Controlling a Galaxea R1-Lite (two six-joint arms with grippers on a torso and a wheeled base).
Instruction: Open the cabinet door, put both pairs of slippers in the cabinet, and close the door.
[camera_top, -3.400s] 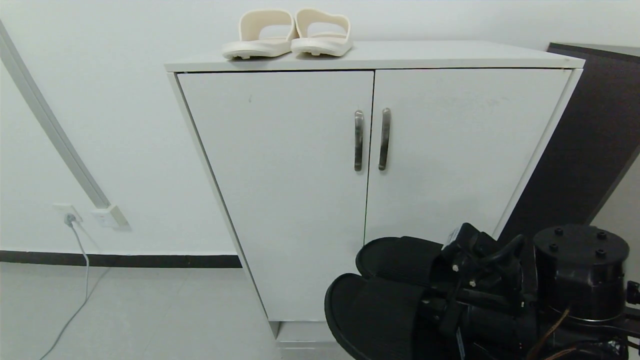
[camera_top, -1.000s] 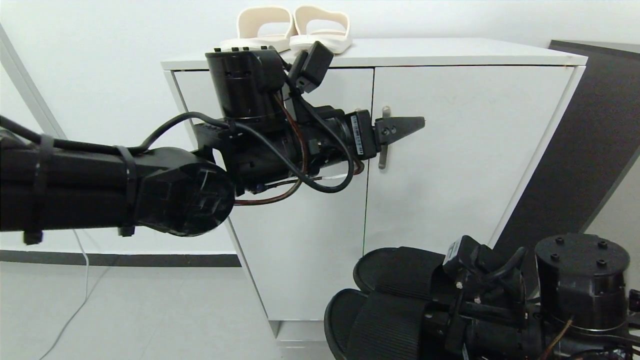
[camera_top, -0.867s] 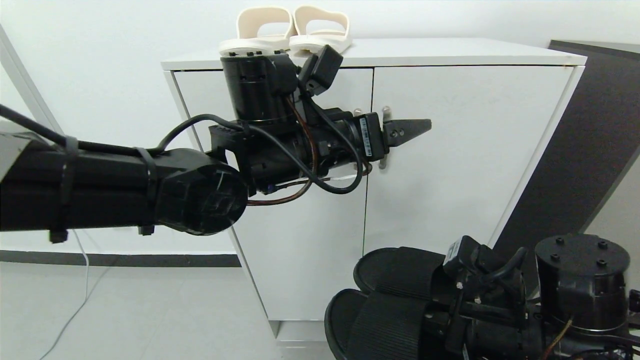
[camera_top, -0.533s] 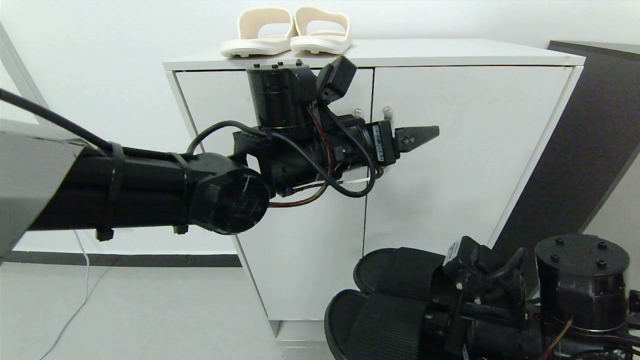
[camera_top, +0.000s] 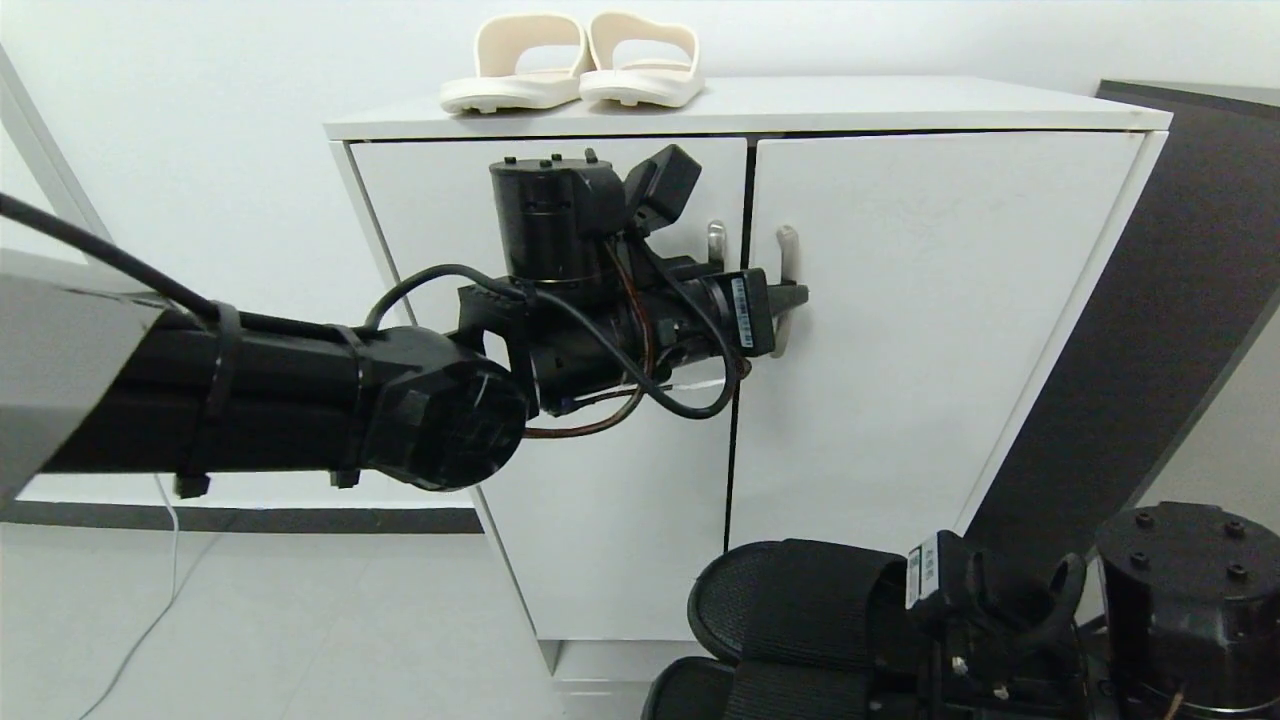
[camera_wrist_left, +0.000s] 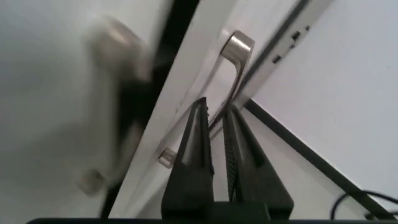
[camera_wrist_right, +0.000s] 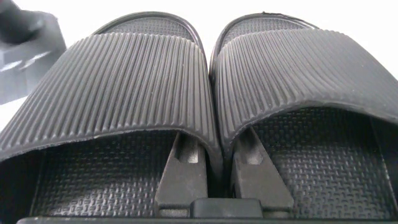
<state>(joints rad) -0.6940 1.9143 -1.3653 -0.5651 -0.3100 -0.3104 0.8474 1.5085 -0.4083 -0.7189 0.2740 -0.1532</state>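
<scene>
Right, starting at the left: the cream slippers (camera_top: 570, 62) sit side by side on top of the cabinet (camera_top: 900, 105), not yet put away. Below them my left gripper (camera_top: 795, 296) is pinched on the right door handle (camera_top: 788, 250), fingers nearly together with the bar between them. A dark gap beside the left door handle (camera_top: 716, 240) tells me the right door (camera_top: 930, 320) is just ajar.

The risk, I judge, is the bar slipping out of that pinch if I pull straight instead of along the door's arc (smooth metal, little to bite). At lower right, the right gripper (camera_wrist_right: 217, 155) clamps the black slippers (camera_top: 800, 600) by their adjoining side walls. They hang close before the door, which could swing into them.

The left wrist view gives me the bar between the fingers, which the head view shows just past the wrist. The right wrist view shows fingers under the straps, and the head view places the pair against the cabinet.
</scene>
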